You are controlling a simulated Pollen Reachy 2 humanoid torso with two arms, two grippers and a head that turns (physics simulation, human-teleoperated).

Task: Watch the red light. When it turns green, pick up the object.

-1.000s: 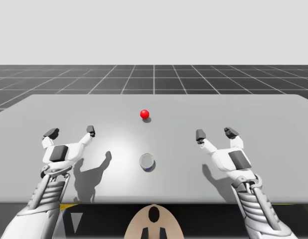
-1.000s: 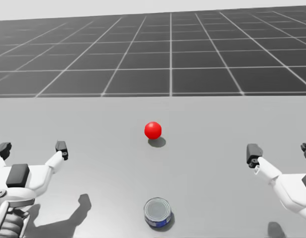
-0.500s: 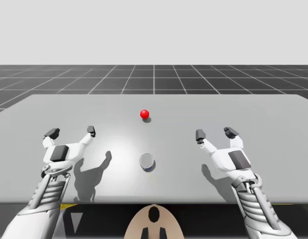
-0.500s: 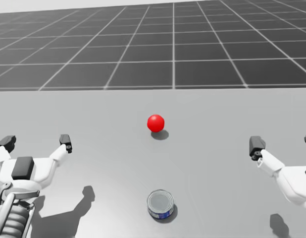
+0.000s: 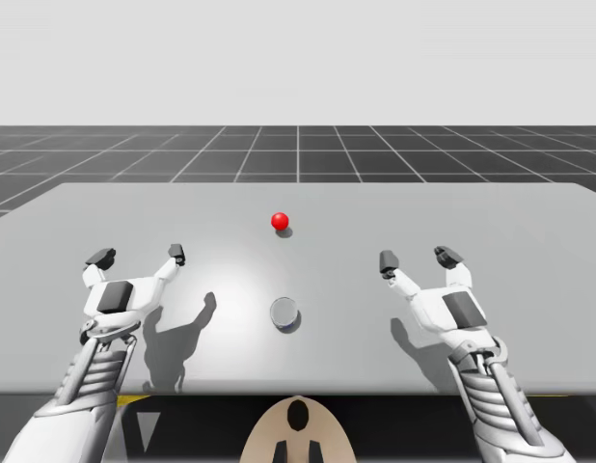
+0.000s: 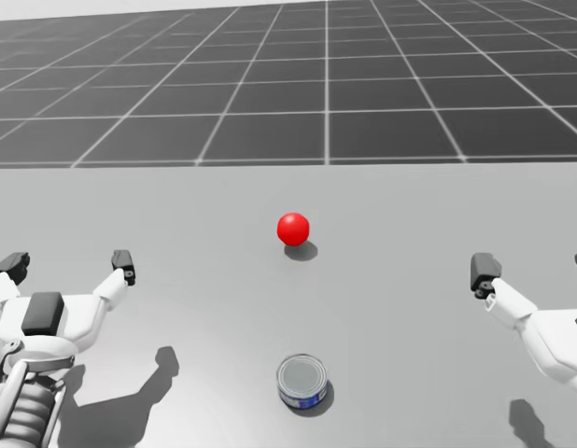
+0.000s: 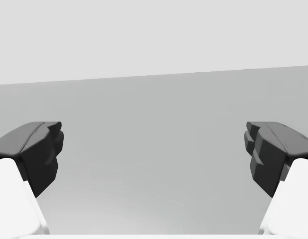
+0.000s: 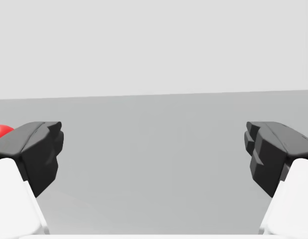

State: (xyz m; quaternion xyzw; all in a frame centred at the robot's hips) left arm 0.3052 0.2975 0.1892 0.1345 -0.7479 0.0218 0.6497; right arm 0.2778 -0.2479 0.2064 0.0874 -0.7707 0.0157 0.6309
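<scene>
None of the pickup is done. The light (image 6: 292, 228) on the table (image 5: 529, 231) glows red, so we judge ourselves in the waiting step. The short round blue can (image 6: 302, 381), silver on top, stands upright, nearer to us than the light. Our left hand (image 5: 138, 257) and our right hand (image 5: 417, 258) hover to either side of the can, well clear of it, each spread wide and holding nothing. Left to do: see green, reach, close on the can, lift.
</scene>
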